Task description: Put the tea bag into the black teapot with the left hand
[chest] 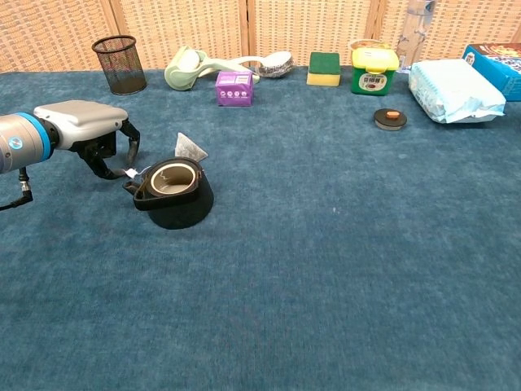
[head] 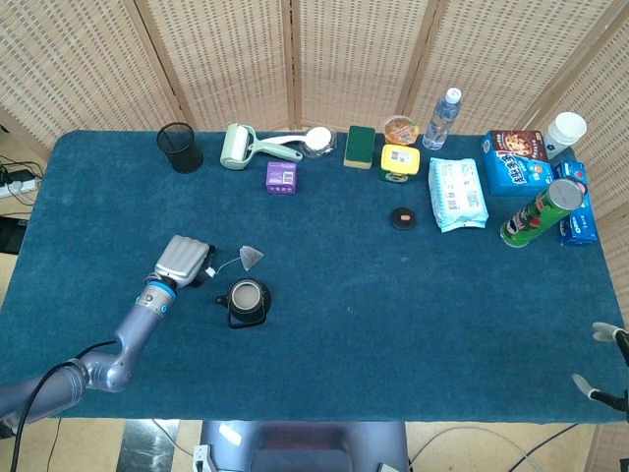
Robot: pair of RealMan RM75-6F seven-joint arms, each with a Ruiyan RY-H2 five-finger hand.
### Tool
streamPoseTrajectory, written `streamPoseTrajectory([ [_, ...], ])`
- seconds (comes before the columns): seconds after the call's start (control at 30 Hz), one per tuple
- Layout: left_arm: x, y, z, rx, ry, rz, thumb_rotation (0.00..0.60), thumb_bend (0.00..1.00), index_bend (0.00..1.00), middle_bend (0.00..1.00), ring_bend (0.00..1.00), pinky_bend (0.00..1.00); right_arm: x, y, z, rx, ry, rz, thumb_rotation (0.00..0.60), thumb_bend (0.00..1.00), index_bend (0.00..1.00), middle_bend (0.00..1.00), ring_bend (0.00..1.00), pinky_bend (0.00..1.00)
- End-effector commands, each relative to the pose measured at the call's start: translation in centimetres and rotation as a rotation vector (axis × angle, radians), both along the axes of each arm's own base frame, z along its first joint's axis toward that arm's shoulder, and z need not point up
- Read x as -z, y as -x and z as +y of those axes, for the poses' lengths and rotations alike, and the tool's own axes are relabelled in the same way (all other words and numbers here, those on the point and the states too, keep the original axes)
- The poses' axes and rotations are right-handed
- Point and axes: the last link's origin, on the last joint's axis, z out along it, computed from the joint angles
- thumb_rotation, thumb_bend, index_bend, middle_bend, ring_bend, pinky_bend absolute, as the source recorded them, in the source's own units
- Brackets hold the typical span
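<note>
The tea bag [head: 253, 257] [chest: 190, 147], a small pale pyramid, lies on the blue cloth just behind the black teapot [head: 246, 300] [chest: 172, 189]. The teapot is lidless and stands upright. The bag's string runs left to a white tag [head: 210, 271] [chest: 130, 172]. My left hand [head: 185, 261] [chest: 89, 130] sits to the left of the teapot, fingers curled down, and pinches that tag at its fingertips. My right hand [head: 604, 362] shows only at the bottom right edge of the head view, fingers apart and holding nothing.
Along the back stand a black mesh cup [head: 180, 147], a lint roller [head: 239, 147], a purple box [head: 281, 177], a green sponge [head: 360, 147], a green tub with a yellow lid [head: 400, 162] and a bottle [head: 441, 119]. A small dark lid [head: 403, 217], a wipes pack [head: 457, 194] and snack boxes lie at the right.
</note>
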Motion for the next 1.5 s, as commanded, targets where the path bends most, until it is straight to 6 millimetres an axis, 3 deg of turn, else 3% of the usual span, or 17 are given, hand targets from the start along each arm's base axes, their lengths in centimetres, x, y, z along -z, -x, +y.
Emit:
streamPoseTrajectory([
  [0.03,0.1,0.0,0.0,0.000,0.002,0.003,0.600,0.38,0.51,0.98,0.95,0.92,-0.1,0.0,0.1,0.002,0.002,0.000,0.600,0.10,0.26,0.36,0.30,0.38],
  [0.97,0.9,-0.6,0.2,-0.002,0.012,-0.003,0.600,0.42,0.51,0.98,0.95,0.92,-0.2,0.3,0.5,0.012,0.012,-0.001,0.600,0.10,0.26,0.36,0.30,0.38],
  [1.5,1.1,-0.7,0.4,-0.009,0.012,-0.009,0.600,0.49,0.64,0.98,0.95,0.92,-0.3,0.3,0.8,0.018,0.017,-0.003,0.600,0.10,0.26,0.36,0.30,0.38],
])
